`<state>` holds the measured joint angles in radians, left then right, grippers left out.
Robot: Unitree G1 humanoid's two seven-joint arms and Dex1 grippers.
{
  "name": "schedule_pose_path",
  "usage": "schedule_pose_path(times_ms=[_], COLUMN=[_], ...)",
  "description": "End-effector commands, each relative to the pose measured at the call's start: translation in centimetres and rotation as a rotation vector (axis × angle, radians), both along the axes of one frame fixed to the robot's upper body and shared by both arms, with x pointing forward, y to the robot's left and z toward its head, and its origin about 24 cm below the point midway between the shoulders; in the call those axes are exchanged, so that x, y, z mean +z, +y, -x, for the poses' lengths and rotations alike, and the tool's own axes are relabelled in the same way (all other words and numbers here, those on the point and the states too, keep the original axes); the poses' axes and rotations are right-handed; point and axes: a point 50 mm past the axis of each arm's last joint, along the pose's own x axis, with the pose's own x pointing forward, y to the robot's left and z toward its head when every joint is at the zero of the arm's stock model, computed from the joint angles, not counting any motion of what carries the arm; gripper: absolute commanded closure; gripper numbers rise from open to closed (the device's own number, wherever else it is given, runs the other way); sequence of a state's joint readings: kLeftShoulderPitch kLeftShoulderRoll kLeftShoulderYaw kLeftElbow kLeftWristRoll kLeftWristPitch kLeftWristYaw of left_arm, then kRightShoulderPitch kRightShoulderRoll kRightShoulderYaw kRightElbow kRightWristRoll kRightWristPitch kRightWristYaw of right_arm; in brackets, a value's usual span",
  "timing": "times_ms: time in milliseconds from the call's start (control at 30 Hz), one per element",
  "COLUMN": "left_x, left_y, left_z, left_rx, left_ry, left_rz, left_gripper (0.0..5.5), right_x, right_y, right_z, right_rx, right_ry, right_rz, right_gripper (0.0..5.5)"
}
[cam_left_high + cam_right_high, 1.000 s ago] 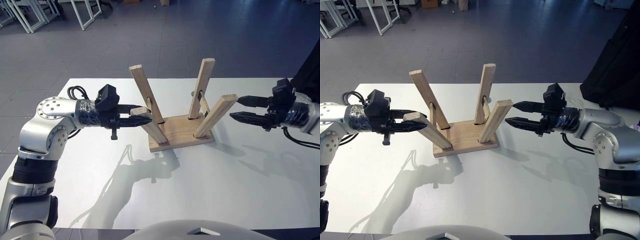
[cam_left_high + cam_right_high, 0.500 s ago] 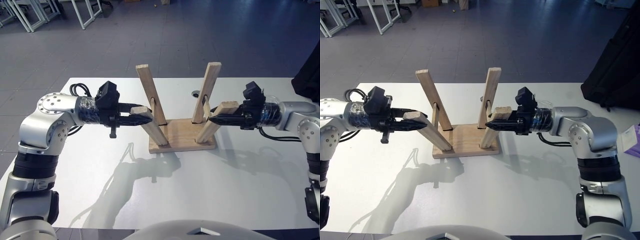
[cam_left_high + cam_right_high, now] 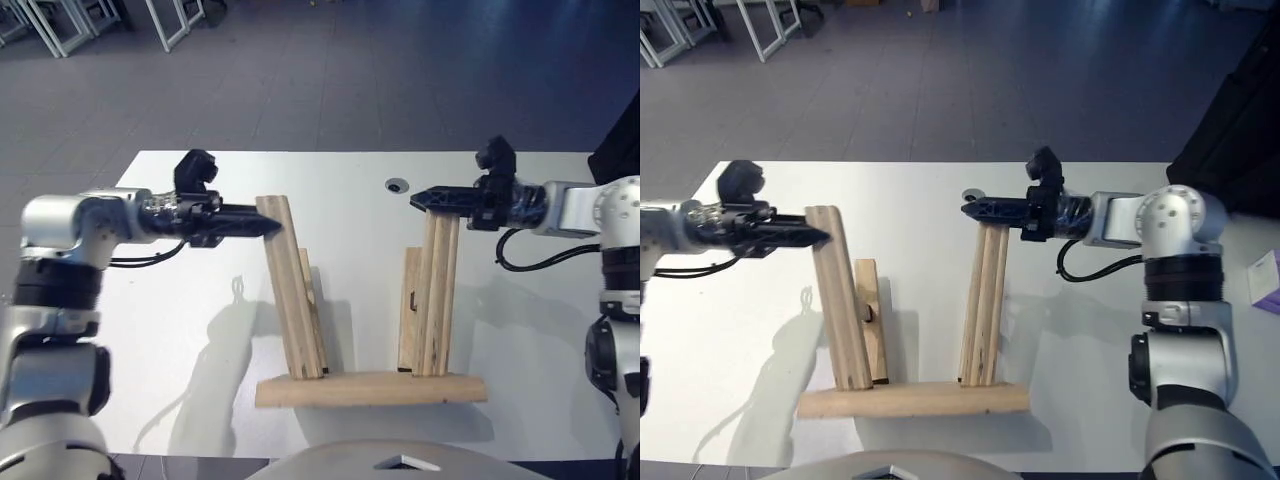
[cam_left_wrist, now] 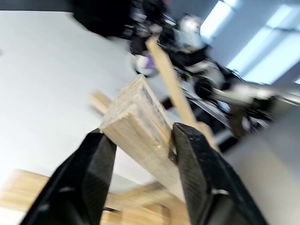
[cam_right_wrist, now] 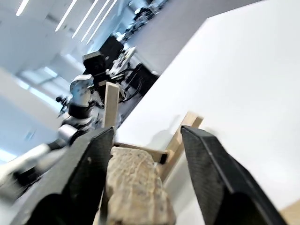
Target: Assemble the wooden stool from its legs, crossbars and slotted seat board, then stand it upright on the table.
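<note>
The wooden stool is tipped over: its seat board (image 3: pixel 370 389) is held edge-on near the table's front edge, and the legs point away from me. My left gripper (image 3: pixel 262 226) is shut on the far end of the left leg (image 3: pixel 288 290); in the left wrist view its fingers (image 4: pixel 93 173) clamp that leg end (image 4: pixel 136 123). My right gripper (image 3: pixel 425 200) is shut on the far end of the right leg (image 3: pixel 437 290), whose end (image 5: pixel 136 187) sits between the fingers (image 5: pixel 206 178). Short crossbars (image 3: pixel 312 300) show beside the legs. The seat board is clear of the table.
The white table (image 3: pixel 520 330) stretches out behind the stool, with a small round hole (image 3: pixel 397 185) at its far side. A purple and white object (image 3: pixel 1266 280) lies at the table's right edge. Grey floor and metal frames lie beyond.
The right gripper closed on the right leg. Both arms tipped the stool from resting on its seat, legs up, to seat board toward me and legs pointing away.
</note>
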<state>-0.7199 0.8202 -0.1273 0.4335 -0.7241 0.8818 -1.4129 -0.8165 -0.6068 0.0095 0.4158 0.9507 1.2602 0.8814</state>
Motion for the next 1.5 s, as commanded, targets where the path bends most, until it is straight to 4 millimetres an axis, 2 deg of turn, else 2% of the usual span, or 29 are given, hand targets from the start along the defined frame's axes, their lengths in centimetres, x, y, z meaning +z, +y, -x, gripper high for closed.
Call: schedule_pose_path(times_ms=[33, 133, 200, 300, 367, 433, 467, 533, 600, 633, 733, 833, 933, 1000, 1067, 1200, 1300, 1333, 1500], left_x=[0.6, 0.2, 0.5, 0.7, -0.2, -1.9, -2.3, -3.0, -4.2, -4.4, -4.2, -4.3, -4.8, -5.2, -5.3, -5.2, -5.3, -5.3, -5.5], left_y=[0.5, 2.4, 3.8, 5.7, 6.5, 6.5, 6.1, 5.3, 5.5, 5.5, 4.8, 3.5, 0.8, -0.2, -0.6, -2.3, -3.1, -3.3, -2.9], left_z=[-2.9, -3.9, -4.1, -3.8, -2.8, 0.0, 2.2, 7.4, 12.2, 14.0, 16.2, 16.8, 15.9, 15.4, 15.3, 14.3, 13.9, 13.8, 13.9], left_rx=[0.157, 0.306, 0.397, 0.513, 0.587, 0.574, 0.512, 0.374, 0.196, 0.094, -0.075, -0.170, -0.158, -0.137, -0.134, -0.165, -0.186, -0.190, -0.181], left_ry=[-0.141, -0.139, -0.140, -0.170, -0.185, -0.133, -0.094, -0.058, -0.082, -0.117, -0.188, -0.245, -0.366, -0.421, -0.436, -0.454, -0.434, -0.414, -0.312], left_rz=[-0.051, -0.044, 0.012, 0.085, 0.040, -0.114, -0.142, -0.198, -0.422, -0.501, -0.617, -0.661, -0.645, -0.653, -0.660, -0.578, -0.527, -0.507, -0.484], left_gripper=[2.74, 2.69, 2.69, 2.69, 2.69, 2.69, 2.69, 2.69, 2.69, 2.69, 2.69, 2.69, 2.69, 2.69, 2.69, 2.69, 2.69, 2.69, 3.50], right_x=[-0.7, -1.2, -1.2, 0.2, 1.2, 0.9, 0.1, -2.3, -4.1, -4.5, -4.7, -5.1, -4.9, -4.6, -4.5, -4.3, -4.5, -4.6, -4.7], right_y=[-0.6, -1.9, -3.2, -5.7, -8.1, -10.1, -10.7, -11.0, -10.9, -11.0, -10.4, -9.4, -6.6, -5.1, -4.5, -2.1, -1.1, -0.9, -0.8], right_z=[-1.4, -1.9, -2.6, -3.2, -2.9, -1.3, 0.3, 4.8, 9.9, 11.6, 14.0, 14.9, 15.4, 15.4, 15.4, 15.3, 14.9, 14.8, 14.5], right_rx=[-0.082, -0.165, -0.260, -0.404, -0.514, -0.557, -0.543, -0.327, -0.025, 0.089, 0.319, 0.462, 0.537, 0.552, 0.557, 0.553, 0.536, 0.525, 0.540], right_ry=[-0.003, -0.016, -0.043, -0.083, -0.139, -0.192, -0.245, -0.279, -0.223, -0.212, -0.246, -0.308, -0.395, -0.438, -0.452, -0.496, -0.514, -0.511, -0.471], right_rz=[0.013, 0.014, 0.004, -0.085, -0.088, 0.037, 0.181, 0.497, 0.638, 0.689, 0.801, 0.845, 0.796, 0.759, 0.743, 0.681, 0.665, 0.654, 0.641], right_gripper=[2.12, 1.62, 1.58, 1.58, 1.58, 1.58, 1.58, 1.58, 1.58, 1.58, 1.58, 1.58, 1.58, 1.58, 1.58, 1.58, 1.58, 1.77, 2.70])
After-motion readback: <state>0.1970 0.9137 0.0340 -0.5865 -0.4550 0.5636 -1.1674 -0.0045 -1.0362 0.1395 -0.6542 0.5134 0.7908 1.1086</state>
